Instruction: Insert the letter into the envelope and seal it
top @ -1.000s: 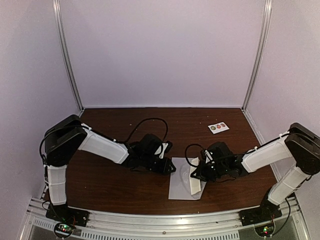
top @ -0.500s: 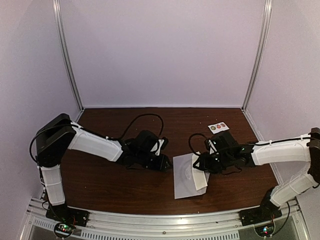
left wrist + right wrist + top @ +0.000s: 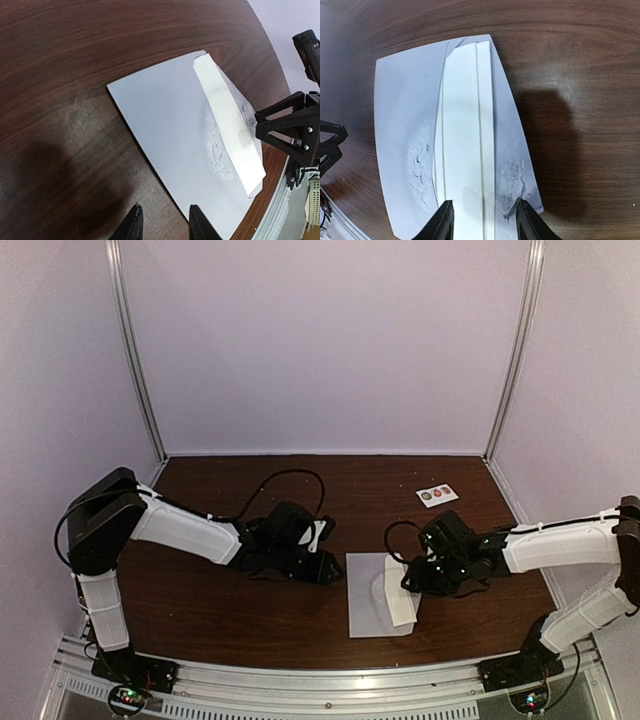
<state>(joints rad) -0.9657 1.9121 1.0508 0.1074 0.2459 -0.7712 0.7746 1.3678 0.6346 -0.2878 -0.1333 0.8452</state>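
Currently the right hand (image 3: 485,202) hovers low with its fingers (image 3: 445,217) spread. They straddle the near end of the letter (image 3: 467,125), a folded white strip, and grey paper shows between the strip and the right finger, so nothing is pinched. The letter lies lengthwise on the envelope (image 3: 405,110), a pale grey sheet flat on the table (image 3: 220,610), near its front edge and between the two arms. The left hand (image 3: 165,207) sits just beside the envelope's left edge, its fingers (image 3: 134,222) slightly apart with only bare wood between them. Versus one second ago: the right arm has stretched out flatter, the right hand has moved up and right, the envelope has turned slightly to sit about square, and the left hand has barely shifted. Hard to make out: the envelope's flap and seams, and whether the letter is tucked in at all or only resting on top. The right wrist view cuts off the letter's near end, and crumpled patches flank the strip on both sides. Table is dark wood grain, with a small sticker card (image 3: 437,494) well apart at the back right. Pale lilac walls (image 3: 320,340) enclose the table, and a metal rail (image 3: 320,680) runs along the near edge.
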